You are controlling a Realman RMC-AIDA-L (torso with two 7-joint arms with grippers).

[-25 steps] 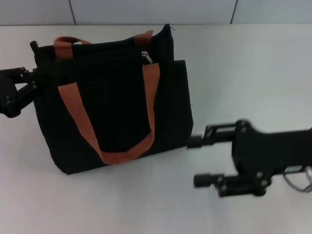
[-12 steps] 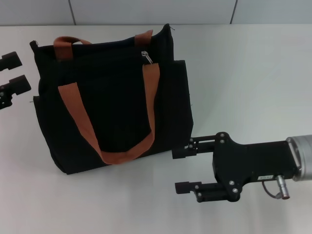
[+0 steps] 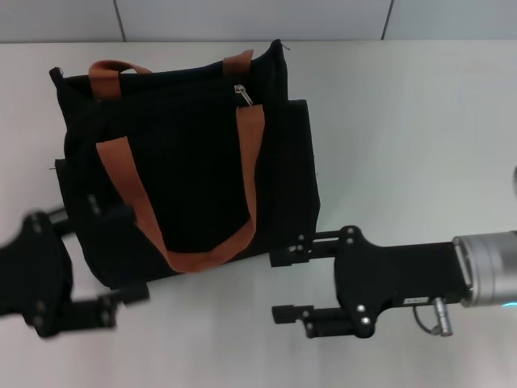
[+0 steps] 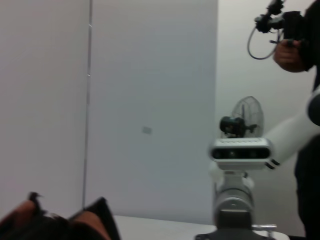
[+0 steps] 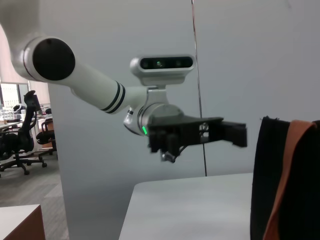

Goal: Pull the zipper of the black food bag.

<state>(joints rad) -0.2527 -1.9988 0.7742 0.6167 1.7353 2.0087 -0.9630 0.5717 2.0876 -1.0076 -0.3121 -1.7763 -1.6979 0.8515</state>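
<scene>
The black food bag (image 3: 194,162) lies on the white table (image 3: 404,121), its orange-brown handles (image 3: 242,186) draped over its face. The silver zipper (image 3: 245,94) pull sits near the bag's top edge, right of centre. My left gripper (image 3: 137,252) is open at the bag's near left corner, blurred, with one finger over the fabric. My right gripper (image 3: 277,285) is open at the near right corner, its upper finger right at the bag's edge. Neither holds anything. The right wrist view shows the bag's side (image 5: 272,180) and the left arm (image 5: 195,132) beyond it.
The grey wall (image 3: 258,20) rises behind the table's far edge. Bare tabletop stretches to the right of the bag. In the left wrist view a person (image 4: 300,45) stands at the back holding a camera, beyond the right arm's wrist (image 4: 239,150).
My left arm swung from the bag's far left side to its near left corner. My right gripper slid left, closer to the bag's near right corner.
</scene>
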